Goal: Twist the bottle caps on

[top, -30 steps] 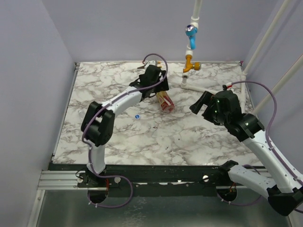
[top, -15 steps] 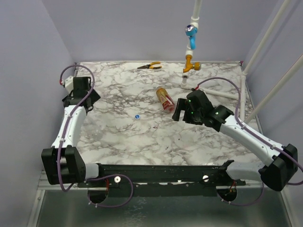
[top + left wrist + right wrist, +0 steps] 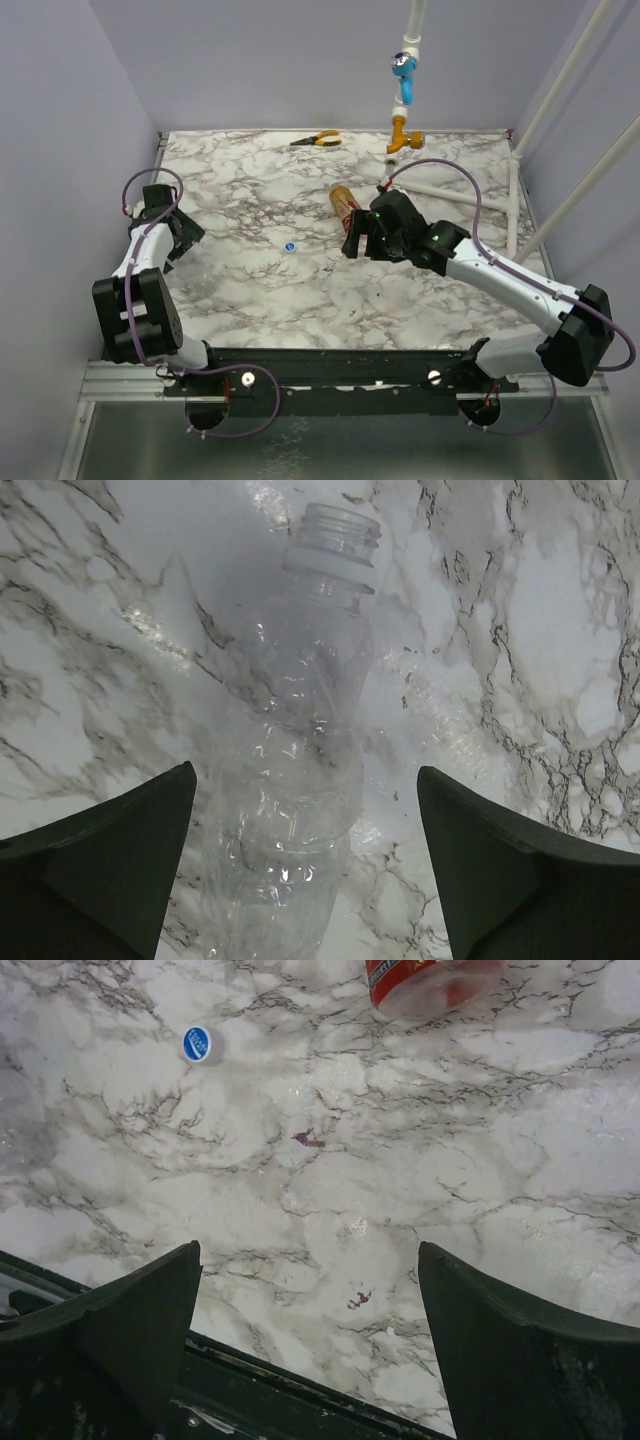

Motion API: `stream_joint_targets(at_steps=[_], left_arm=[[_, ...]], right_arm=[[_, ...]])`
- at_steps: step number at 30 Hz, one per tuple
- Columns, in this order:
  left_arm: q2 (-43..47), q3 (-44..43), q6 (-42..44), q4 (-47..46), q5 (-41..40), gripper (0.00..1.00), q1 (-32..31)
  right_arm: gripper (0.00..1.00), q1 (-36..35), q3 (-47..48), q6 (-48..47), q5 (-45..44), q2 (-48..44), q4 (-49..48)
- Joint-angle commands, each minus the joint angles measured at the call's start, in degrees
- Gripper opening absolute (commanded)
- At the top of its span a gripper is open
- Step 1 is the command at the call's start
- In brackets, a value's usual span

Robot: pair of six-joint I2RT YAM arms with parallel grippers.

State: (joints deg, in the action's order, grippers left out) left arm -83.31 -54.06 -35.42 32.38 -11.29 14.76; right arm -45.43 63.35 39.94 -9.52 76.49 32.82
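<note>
While the left arm is folded back by the table's (image 3: 300,290) left edge, the left claw (image 3: 305,772) points down, jaws wide, straddling a clear capless bottle (image 3: 312,680) lying flat. It's not gripping it, as far as I can tell. The right arm stretches to mid-table, and the right claw (image 3: 308,1250) is wide open and empty, just beside the red-label bottle (image 3: 345,203). The blue cap (image 3: 198,1044) lies apart on the marble. Pliers (image 3: 318,140) and a tap (image 3: 403,66) sit at the back.

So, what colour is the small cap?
The cap is blue, white-rimmed; clearest in the right wrist view.
</note>
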Motion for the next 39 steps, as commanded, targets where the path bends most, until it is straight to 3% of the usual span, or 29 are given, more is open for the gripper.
stream_joint_targets(at_steps=[1, 3, 5, 9, 22, 33, 39], left_arm=[[-3.6, 1.3, -1.2, -3.2, 4.7, 0.89, 0.0], [-5.2, 1.8, -1.1, -3.5, 4.1, 0.78, 0.1], [-6.0, 2.3, -1.0, -4.4, 4.1, 0.58, 0.0], [-6.5, 2.5, 1.2, -5.2, 4.2, 0.39, -0.3], [8.8, 1.0, 7.0, -3.2, 1.4, 0.36, -5.4], [18.7, 1.3, 8.9, 0.0, 3.6, 0.36, -9.7], [19.8, 1.9, 9.8, 0.0, 3.4, 0.36, -11.2]], right_arm=[[0.92, -0.2, 0.1, -1.3, 0.0, 0.9, -2.2], [0.92, -0.9, 0.8, -1.7, -0.8, 2.8, -2.4], [0.91, -1.9, 1.9, -2.1, -1.9, 5.4, -2.8], [0.88, -4.5, 6.3, -3.6, -4.3, 12.3, -3.7], [0.76, -8.4, 24.5, -12.0, -10.5, 38.4, -7.6], [0.70, -9.4, 35.7, -15.8, -9.7, 50.1, -8.4], [0.65, -11.2, 44.7, -14.4, -11.0, 56.8, -2.5]])
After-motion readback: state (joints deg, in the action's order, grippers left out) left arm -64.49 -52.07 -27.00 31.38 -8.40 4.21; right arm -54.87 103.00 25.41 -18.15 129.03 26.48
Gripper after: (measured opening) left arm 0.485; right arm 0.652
